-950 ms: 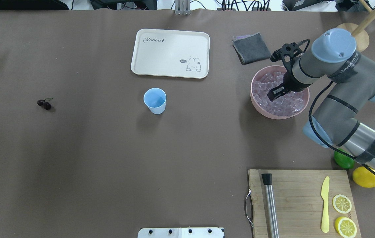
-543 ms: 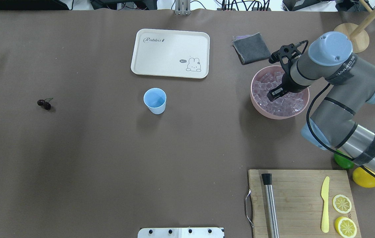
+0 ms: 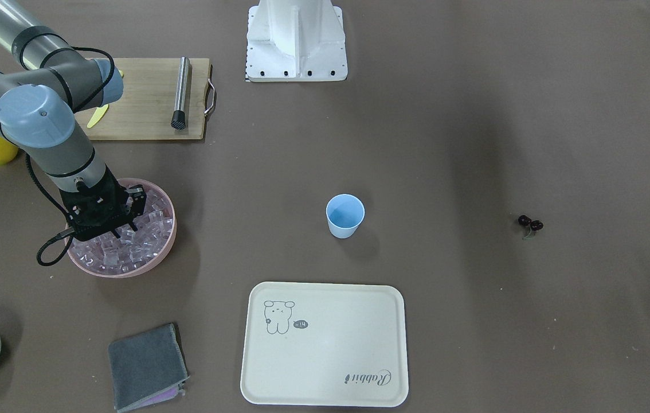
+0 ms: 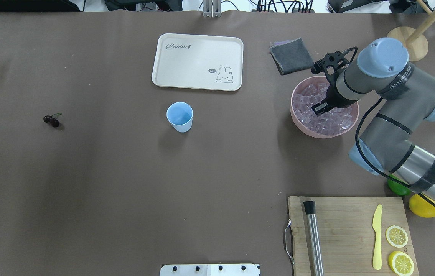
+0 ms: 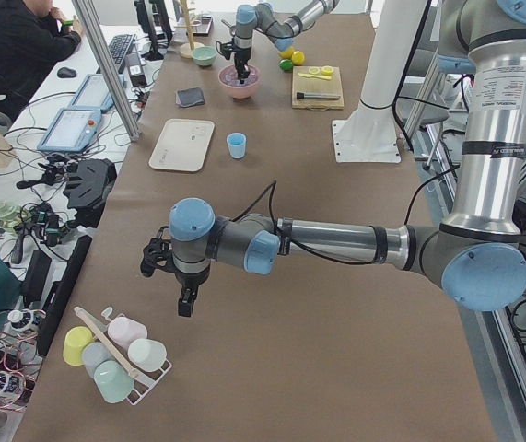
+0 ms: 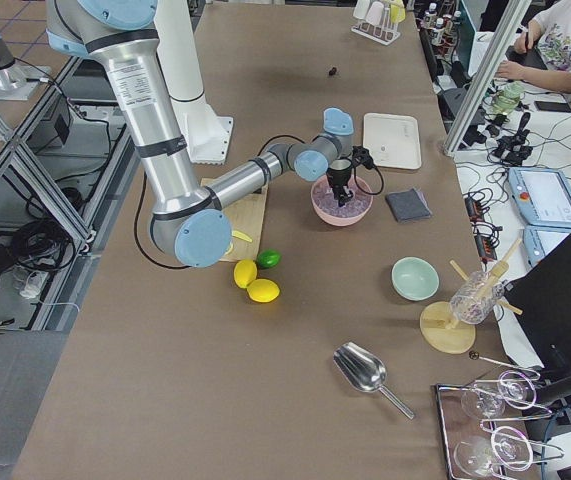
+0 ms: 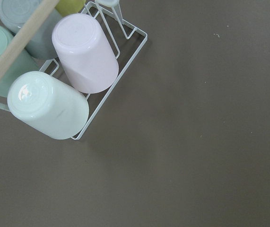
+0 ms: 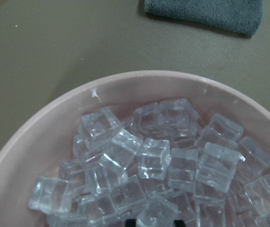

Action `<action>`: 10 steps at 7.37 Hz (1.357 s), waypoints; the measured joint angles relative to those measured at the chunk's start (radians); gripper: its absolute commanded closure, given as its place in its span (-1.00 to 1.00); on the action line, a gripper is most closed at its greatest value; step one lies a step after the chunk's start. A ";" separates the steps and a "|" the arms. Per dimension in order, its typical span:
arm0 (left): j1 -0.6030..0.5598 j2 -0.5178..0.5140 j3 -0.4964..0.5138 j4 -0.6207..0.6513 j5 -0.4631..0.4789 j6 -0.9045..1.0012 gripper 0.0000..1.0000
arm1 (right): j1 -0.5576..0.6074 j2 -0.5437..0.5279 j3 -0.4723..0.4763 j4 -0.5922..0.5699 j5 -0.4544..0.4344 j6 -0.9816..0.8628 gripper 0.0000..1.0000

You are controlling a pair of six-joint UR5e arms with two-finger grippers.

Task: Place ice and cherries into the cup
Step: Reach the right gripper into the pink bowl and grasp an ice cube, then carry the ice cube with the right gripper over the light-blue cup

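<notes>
Brown paper covers the long table (image 4: 125, 191). Toward its right edge, the right gripper (image 4: 319, 109) points down among the small clear glassy ice cubes (image 8: 153, 158) heaped in the wide pink plastic bowl (image 4: 323, 134). Its dark fingertips (image 8: 130, 223) stand apart with one cube between them; whether they press on it I cannot tell. A folded grey cloth (image 4: 291, 56) lies just beyond the bowl, nearer the far edge. The small light blue plastic cup (image 4: 180, 117) stands upright near the table's middle, well apart from the bowl. The pair of dark red stemmed cherries (image 4: 51, 120) lies toward the left edge. The left gripper (image 5: 185, 302) hangs above the table's left end near a white wire rack of upturned cups (image 5: 120, 354); how its fingers are set cannot be told.
</notes>
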 measured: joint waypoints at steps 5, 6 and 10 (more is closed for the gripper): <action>0.000 0.000 0.005 -0.001 -0.001 -0.002 -0.96 | 0.004 -0.001 0.003 -0.002 -0.008 -0.007 1.00; 0.000 0.000 0.008 -0.001 0.000 -0.003 -0.96 | 0.013 0.002 0.014 -0.006 -0.002 -0.008 1.00; -0.001 0.004 0.000 -0.013 -0.004 -0.003 -0.96 | 0.046 0.172 0.096 -0.248 0.053 0.011 1.00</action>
